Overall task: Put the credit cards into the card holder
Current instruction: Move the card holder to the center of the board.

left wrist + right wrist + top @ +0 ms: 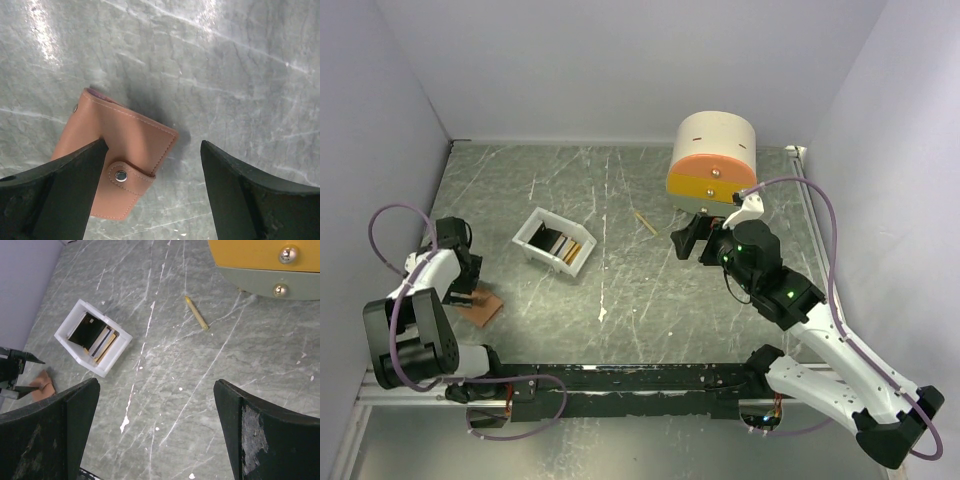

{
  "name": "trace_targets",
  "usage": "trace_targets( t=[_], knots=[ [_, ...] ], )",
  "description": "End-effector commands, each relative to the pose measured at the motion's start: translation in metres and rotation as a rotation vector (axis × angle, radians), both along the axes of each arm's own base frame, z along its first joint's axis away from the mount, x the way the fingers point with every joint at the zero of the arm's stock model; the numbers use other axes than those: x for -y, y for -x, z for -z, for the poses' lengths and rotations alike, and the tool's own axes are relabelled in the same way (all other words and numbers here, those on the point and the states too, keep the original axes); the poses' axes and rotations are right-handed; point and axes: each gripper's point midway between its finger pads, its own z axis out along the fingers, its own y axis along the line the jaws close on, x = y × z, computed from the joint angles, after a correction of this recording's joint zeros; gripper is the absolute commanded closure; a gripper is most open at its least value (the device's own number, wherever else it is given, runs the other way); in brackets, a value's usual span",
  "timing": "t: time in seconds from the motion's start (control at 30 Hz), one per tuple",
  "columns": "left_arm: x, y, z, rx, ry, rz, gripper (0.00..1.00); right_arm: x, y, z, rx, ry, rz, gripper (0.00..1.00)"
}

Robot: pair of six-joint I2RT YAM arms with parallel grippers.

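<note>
At the near left of the bench (650, 300), the left fingers (75, 185) hang spread wide above the holder (125, 140), grasping nothing. It lies flat and folded, pink side up, with its tab pressed down on the snap (120, 175). In the wrist view one finger covers its lower left corner and the other stands over bare bench off to its right. Whether the first one touches the leather I cannot tell.

The step in hand looks like taking hold of the holder so it can be opened. It sits off to one side of the gap, so the arm should shift until it lies centred between the fingers. It is thin, so the tips need to go down almost to the bench before they close. The grip is best taken across the short width and clear of the tab, leaving the snap free to be lifted. Soft leather may slide or buckle, so a slow close seems wise.

Farther out is the tray (532, 225), with the cards (92, 335) standing on edge inside it, black ones and a gold one. None has reached the holder yet. Each should be pinched singly by its top edge.

Beyond the tray, to the right, lies the stick (196, 313). The right fingers (270, 440) are released and empty, hovering over the bench just before the drawer box (713, 160) at the far side.
</note>
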Motion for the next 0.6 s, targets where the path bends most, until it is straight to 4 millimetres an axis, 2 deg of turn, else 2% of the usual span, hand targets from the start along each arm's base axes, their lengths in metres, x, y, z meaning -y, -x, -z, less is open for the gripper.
trace_targets(
  t=[0.0,0.07,0.27,0.57],
  knots=[
    [0.058,0.026,0.030,-0.054,0.190,0.066,0.11,0.007,-0.003,-0.001,0.015,0.010,0.031,0.00],
    [0.071,0.032,0.029,-0.062,0.205,0.083,0.10,0.009,-0.004,0.001,0.012,0.022,0.042,0.00],
    [0.129,0.043,0.028,-0.064,0.290,0.182,0.10,0.016,-0.008,0.005,-0.005,0.049,0.086,0.00],
    [0.190,0.062,0.016,-0.037,0.378,0.328,0.09,0.017,-0.005,0.014,-0.040,0.043,0.102,0.01]
  ],
)
